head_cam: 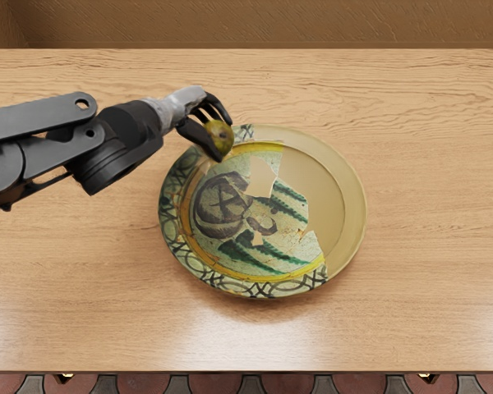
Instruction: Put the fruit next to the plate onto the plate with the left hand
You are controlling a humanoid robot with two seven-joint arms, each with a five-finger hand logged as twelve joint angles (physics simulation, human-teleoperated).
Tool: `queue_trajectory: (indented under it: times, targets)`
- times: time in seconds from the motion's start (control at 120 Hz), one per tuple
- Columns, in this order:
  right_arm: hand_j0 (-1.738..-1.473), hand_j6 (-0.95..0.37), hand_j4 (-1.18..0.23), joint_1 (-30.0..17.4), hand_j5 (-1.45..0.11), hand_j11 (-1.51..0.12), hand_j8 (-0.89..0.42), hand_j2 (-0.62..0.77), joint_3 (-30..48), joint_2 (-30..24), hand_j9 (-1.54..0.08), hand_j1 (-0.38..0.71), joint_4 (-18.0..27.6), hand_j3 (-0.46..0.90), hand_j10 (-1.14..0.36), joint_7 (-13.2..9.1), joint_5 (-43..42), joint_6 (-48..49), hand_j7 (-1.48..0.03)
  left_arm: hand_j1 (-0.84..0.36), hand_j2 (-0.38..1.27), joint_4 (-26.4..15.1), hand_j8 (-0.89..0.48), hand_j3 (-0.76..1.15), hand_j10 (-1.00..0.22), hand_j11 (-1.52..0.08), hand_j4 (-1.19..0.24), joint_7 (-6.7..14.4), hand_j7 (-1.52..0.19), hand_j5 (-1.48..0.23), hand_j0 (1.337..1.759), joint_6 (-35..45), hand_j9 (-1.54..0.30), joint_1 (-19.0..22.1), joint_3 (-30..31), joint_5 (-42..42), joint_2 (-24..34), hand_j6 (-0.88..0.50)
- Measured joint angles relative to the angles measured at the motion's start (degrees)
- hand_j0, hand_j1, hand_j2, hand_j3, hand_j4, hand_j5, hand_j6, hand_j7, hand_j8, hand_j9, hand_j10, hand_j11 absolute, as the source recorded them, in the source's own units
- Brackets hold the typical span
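While over the plate (352, 215) rim, fruit (219, 132) in left hand (200, 120).

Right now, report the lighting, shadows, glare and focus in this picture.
Head view: soft, even light; a pale sheen runs along the near edge of the table; a thin soft shadow hugs the near rim of the plate; no blur, with the left hand and the fruit it holds both sharp; the plate's pattern looks patchy, plain on its right.
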Motion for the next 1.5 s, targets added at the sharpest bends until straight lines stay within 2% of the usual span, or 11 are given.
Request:
queue_trajectory:
  times: [0.208, 0.325, 0.592, 0.675, 0.842, 1.025, 1.225, 1.358, 1.5]
  targets:
    - [-1.658, -0.02, -0.02, 0.02, -0.03, -0.03, -0.02, 0.0, 0.0, 0.0, -0.03, -0.32, 0.0, 0.0, -0.02, 0.01, 0.0, 0.0, -0.03, -0.43, 0.7, -0.01, -0.35, 0.0, -0.61, -0.85, -0.6, 0.04, -0.86, -0.91, 1.658, -0.28, -0.85, 0.56, 0.5, 0.03, -6.11, -0.38]
    - [-1.658, -0.02, -0.02, 0.01, -0.03, -0.03, -0.02, 0.0, 0.0, 0.0, -0.03, -0.32, 0.0, 0.0, -0.02, 0.0, 0.0, 0.0, -0.03, -0.37, 0.6, 0.07, -0.38, 0.0, -0.63, -0.85, -0.62, 0.05, -0.86, -0.9, 1.657, -0.31, -0.86, 0.93, 1.55, 0.47, -7.16, -0.41]
    - [-1.658, -0.02, -0.02, 0.01, -0.03, -0.03, -0.02, 0.0, 0.0, 0.0, -0.03, -0.32, 0.0, 0.0, -0.02, 0.0, 0.0, 0.0, -0.03, -0.32, 0.54, 0.1, -0.4, 0.0, -0.64, -0.86, -0.63, 0.03, -0.86, -0.89, 1.657, -0.36, -0.85, 1.85, 3.9, 0.65, -7.74, -0.43]
    - [-1.658, -0.02, -0.02, 0.0, -0.03, -0.03, -0.02, 0.0, 0.0, 0.0, -0.03, -0.32, 0.0, 0.0, -0.02, 0.0, 0.0, 0.0, -0.03, -0.25, 0.4, 0.11, -0.39, 0.0, -0.56, -0.74, -0.55, 0.03, -0.74, -0.77, 1.658, -0.37, -0.74, 1.65, 4.4, 0.77, -7.83, -0.42]
    - [-1.658, -0.02, -0.02, -0.01, -0.03, -0.03, -0.02, 0.0, 0.0, 0.0, -0.03, -0.32, -0.01, 0.0, -0.02, 0.02, 0.0, 0.0, -0.03, 0.06, 0.18, 0.09, -0.19, 0.0, -0.27, -0.36, -0.26, 0.03, -0.36, -0.37, 1.658, -5.09, -0.36, 1.26, 2.26, 0.59, -7.17, -0.21]
    - [-1.658, -0.02, -0.02, 0.0, -0.03, -0.03, -0.02, 0.0, 0.0, 0.0, -0.03, -0.32, 0.0, 0.0, -0.02, -0.01, 0.0, 0.0, -0.03, 0.22, 0.08, 0.04, -0.09, 0.0, -0.12, -0.15, -0.11, 0.03, -0.15, -0.16, 1.658, -22.35, -0.15, 2.15, -8.82, -6.82, -2.22, -0.09]
    - [-1.658, -0.02, -0.02, 0.02, -0.03, -0.03, -0.02, 0.0, -0.01, 0.0, -0.03, -0.32, 0.0, 0.0, -0.02, 0.0, 0.0, 0.0, -0.03, 0.29, 0.03, 0.07, -0.04, 0.0, -0.05, -0.07, -0.05, 0.03, -0.07, -0.07, 1.658, -43.95, -0.07, 2.38, -18.1, -24.97, 8.01, -0.04]
    - [-1.658, -0.02, -0.02, 0.01, -0.03, -0.03, -0.02, 0.0, -0.01, 0.0, -0.03, -0.32, 0.0, 0.0, -0.02, -0.01, 0.0, 0.0, -0.03, 0.32, 0.02, 0.17, -0.03, 0.0, -0.03, -0.04, -0.03, 0.03, -0.04, -0.04, 1.658, -49.23, -0.04, 8.17, -20.3, -35.68, 13.64, -0.03]
    - [-1.658, -0.02, -0.02, 0.0, -0.03, -0.03, -0.02, 0.0, -0.01, 0.0, -0.03, -0.32, 0.0, 0.0, -0.02, -0.01, 0.0, 0.0, -0.03, 0.33, 0.01, 0.3, -0.02, 0.0, -0.02, -0.03, -0.02, 0.03, -0.03, -0.03, 1.658, -50.75, -0.03, 11.04, -21.12, -42.15, 20.17, -0.02]
